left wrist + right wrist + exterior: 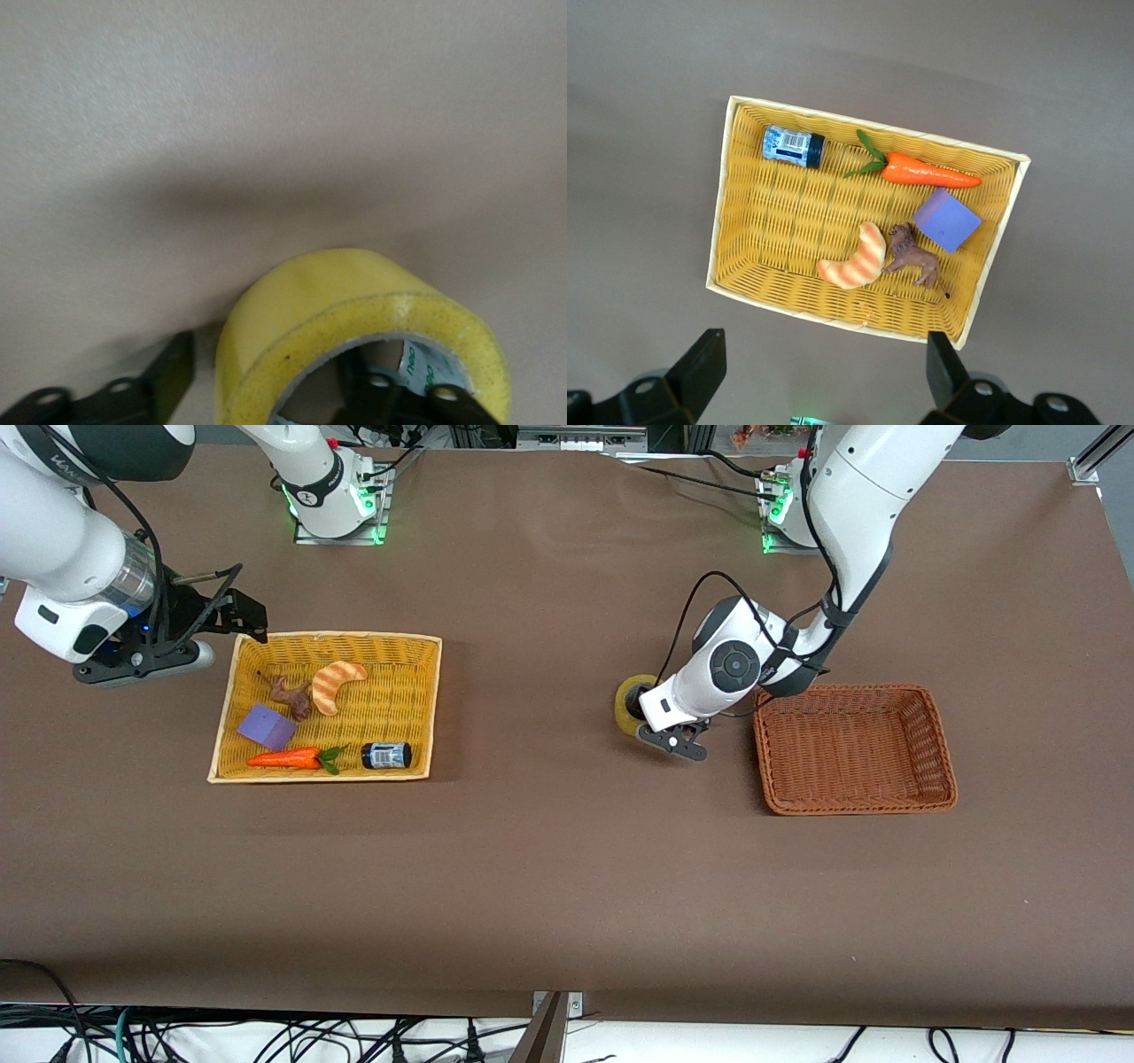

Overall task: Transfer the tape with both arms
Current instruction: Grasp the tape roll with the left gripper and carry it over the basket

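Nearest the front camera among the objects sits the brown wicker basket (855, 749) toward the left arm's end of the table, its weave bare, and just beside it at about nine o'clock the left gripper (640, 722) is closing on the tape (631, 702). From the front only a yellow crescent of the roll peeks out past the white wrist housing, so whether it rests on the brown tabletop (549, 868) or hangs just above it I cannot tell. Left wrist view helps: the tape (354, 310) lies flat with one finger (376, 394) inside the ring and the other finger (146, 385) outside it, the wall of the roll between them, though the lower part of the roll is cut off. Over toward the right arm's end, the right gripper (237, 609) hovers at roughly ten o'clock of the yellow basket (266, 646), fingers spread wide with nothing between them; its own wrist view shows both fingertips (700, 367) apart at the edge of the shot. Inside that basket (744, 239) lie a croissant (337, 685), a small brown animal figure (292, 696) touching it, a purple block (266, 727), a carrot (288, 759) and a dark jar (386, 755) on its side.
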{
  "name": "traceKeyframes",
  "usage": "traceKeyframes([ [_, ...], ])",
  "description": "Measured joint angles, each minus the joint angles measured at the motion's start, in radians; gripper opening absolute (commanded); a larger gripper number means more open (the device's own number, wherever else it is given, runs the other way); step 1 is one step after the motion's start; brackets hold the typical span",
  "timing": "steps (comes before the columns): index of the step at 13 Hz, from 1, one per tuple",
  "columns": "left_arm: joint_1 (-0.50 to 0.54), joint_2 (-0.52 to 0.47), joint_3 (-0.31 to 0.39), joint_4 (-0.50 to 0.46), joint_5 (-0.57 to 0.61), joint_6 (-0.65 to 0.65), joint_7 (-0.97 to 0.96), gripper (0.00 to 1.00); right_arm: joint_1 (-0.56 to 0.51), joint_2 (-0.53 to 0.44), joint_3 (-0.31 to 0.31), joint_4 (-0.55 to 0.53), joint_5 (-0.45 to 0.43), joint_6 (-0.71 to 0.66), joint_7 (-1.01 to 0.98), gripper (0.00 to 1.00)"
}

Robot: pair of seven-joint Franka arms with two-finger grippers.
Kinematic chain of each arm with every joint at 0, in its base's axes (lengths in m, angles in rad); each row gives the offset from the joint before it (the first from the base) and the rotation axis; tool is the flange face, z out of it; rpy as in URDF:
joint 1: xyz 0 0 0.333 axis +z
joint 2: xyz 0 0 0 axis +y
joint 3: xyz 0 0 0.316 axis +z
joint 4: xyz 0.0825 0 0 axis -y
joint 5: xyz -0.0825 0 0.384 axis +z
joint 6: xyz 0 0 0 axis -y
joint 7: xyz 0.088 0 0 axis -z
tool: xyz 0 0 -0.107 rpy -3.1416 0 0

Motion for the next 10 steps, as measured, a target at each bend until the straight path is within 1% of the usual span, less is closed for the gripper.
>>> traceKeyframes([
  [3, 0.004, -0.003, 0.003, 0.018, 0.0, -0.029, 0.0, 0.0, 0.001, 0.0, 0.004, 0.0, 0.002, 0.001, 0.0, 1.0],
  [6, 0.008, -0.026, 0.012, 0.049, 0.0, -0.117, 0.0, 0.0, 0.006, 0.0, 0.005, 0.0, 0.002, 0.002, 0.004, 1.0],
  [7, 0.01, -0.049, 0.019, 0.064, 0.0, -0.171, 0.0, 0.0, 0.008, 0.0, 0.006, 0.0, 0.002, 0.002, 0.009, 1.0],
  [8, 0.01, -0.08, 0.033, 0.093, 0.0, -0.254, 0.0, 0.0, 0.009, 0.0, 0.006, 0.001, 0.002, 0.003, 0.01, 1.0],
  [10, 0.012, -0.153, 0.086, 0.199, 0.0, -0.499, 0.0, 0.0, 0.01, 0.0, 0.007, 0.014, 0.002, 0.003, 0.011, 1.0],
])
